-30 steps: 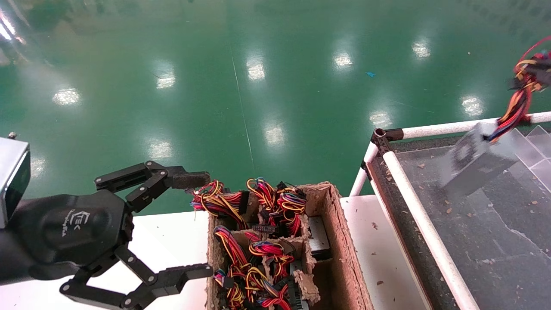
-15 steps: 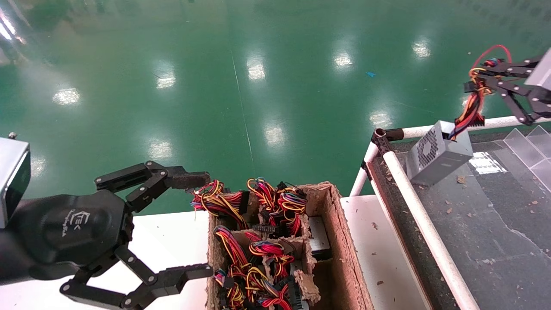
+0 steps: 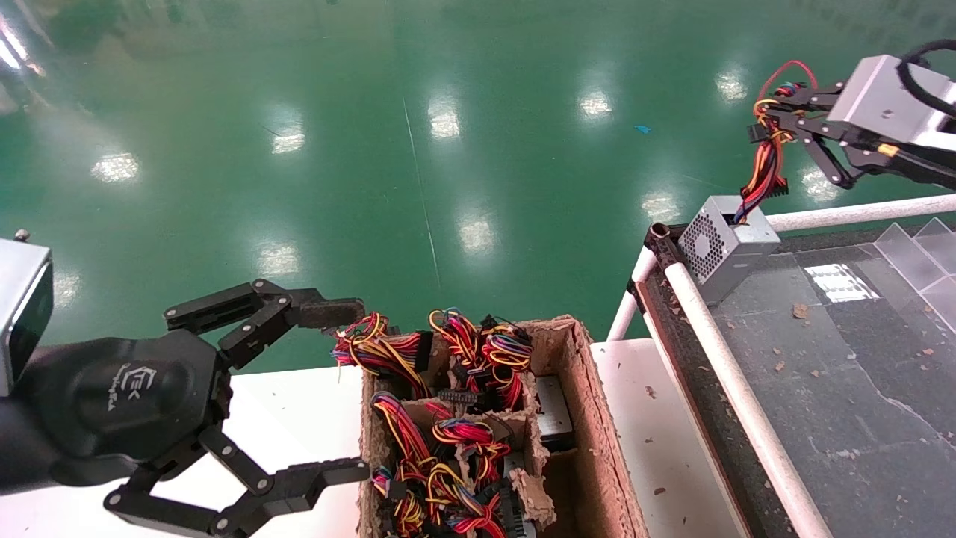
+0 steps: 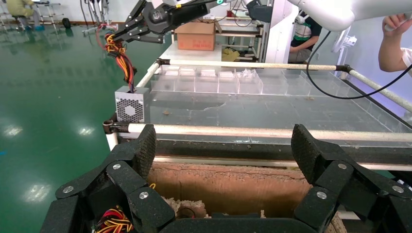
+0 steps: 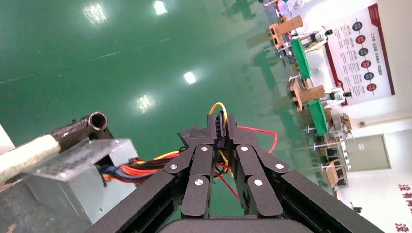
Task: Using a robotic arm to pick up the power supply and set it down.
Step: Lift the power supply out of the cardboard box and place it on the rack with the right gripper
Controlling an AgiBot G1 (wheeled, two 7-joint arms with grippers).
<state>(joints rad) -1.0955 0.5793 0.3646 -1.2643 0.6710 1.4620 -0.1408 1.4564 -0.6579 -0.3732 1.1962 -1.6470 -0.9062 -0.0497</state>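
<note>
The power supply (image 3: 728, 243), a small grey box with a perforated vent face, is at the far left corner of the dark railed platform (image 3: 844, 388). It also shows in the left wrist view (image 4: 130, 104) and the right wrist view (image 5: 77, 170). Its red, yellow and black wire bundle (image 3: 762, 164) runs up into my right gripper (image 3: 777, 112) (image 5: 221, 124), which is shut on the wires and a black plug above the box. The box rests on the platform. My left gripper (image 3: 343, 388) (image 4: 224, 145) stands open beside the cardboard box, holding nothing.
A worn cardboard box (image 3: 590, 418) with dividers, holding several more wired units, sits on the white table (image 3: 299, 418). White pipe rails (image 3: 717, 359) edge the platform. Clear plastic dividers (image 3: 919, 254) lie at its far right. Green floor lies beyond.
The right gripper has carried the power supply leftward and farther away, from mid-platform to the far left corner, and has come fully into view. The left gripper has not moved.
</note>
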